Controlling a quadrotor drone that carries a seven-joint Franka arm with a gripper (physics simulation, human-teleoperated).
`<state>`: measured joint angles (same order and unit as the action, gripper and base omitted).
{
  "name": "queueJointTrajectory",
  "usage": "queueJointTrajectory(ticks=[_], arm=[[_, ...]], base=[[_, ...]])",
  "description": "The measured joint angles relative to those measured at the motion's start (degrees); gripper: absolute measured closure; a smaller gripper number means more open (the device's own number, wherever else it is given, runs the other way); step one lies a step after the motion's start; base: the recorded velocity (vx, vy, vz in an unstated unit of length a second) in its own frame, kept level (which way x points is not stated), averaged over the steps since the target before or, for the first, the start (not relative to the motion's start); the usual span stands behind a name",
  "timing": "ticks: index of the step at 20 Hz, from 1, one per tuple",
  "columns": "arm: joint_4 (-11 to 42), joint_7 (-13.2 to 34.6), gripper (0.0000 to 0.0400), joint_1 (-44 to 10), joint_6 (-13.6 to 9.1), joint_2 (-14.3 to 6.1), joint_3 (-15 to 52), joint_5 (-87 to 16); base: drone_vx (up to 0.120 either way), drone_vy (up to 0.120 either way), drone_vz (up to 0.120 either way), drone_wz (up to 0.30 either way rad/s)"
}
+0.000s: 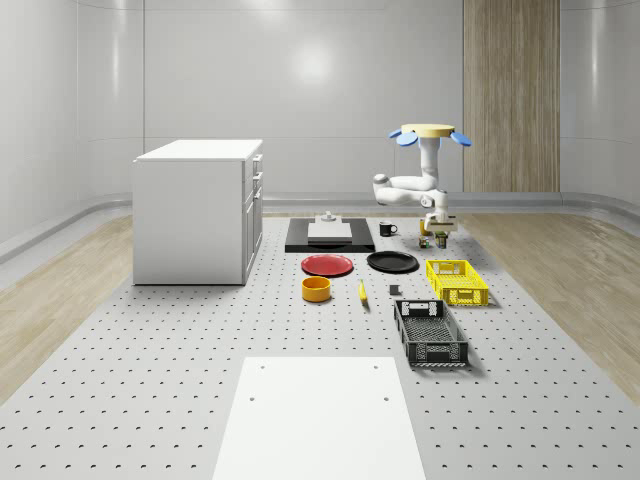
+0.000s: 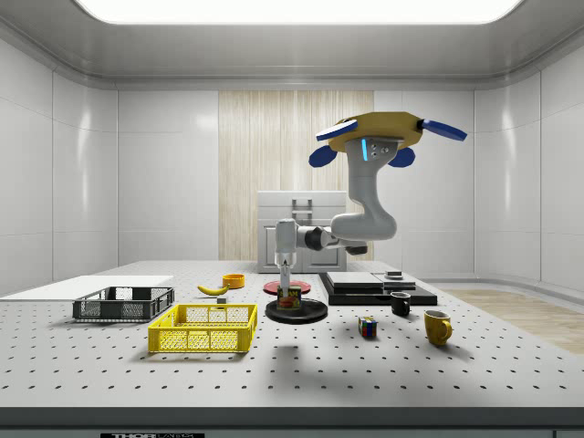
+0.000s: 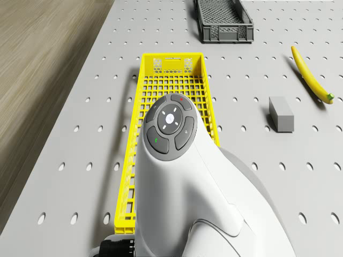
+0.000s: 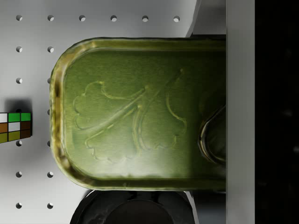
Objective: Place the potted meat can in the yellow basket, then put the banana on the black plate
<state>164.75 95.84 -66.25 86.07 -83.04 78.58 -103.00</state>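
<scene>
The claw [image 2: 290,290] hangs clenched on the can [image 2: 290,298], holding it above the table [image 2: 383,365] just beyond the yellow basket's [image 1: 457,281] far end, near the black plate [image 1: 392,262]. The drone [image 2: 379,135] hovers high over that spot, arm bent down. The banana [image 1: 362,292] lies on the table left of the basket in the whole-scene view. The table is grey, dotted with holes, with a white sheet [image 1: 320,420] on its near edge; wood floor, pale glossy walls and a wooden panel surround it.
</scene>
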Motion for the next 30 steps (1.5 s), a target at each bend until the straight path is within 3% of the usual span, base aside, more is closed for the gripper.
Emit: queueJointTrajectory(ticks=[30], arm=[[-0.07, 0.53, 0.0114, -0.54, 2.3, -2.54, 0.66, 1.28]], base=[[0.12, 0.0, 0.0, 0.0]])
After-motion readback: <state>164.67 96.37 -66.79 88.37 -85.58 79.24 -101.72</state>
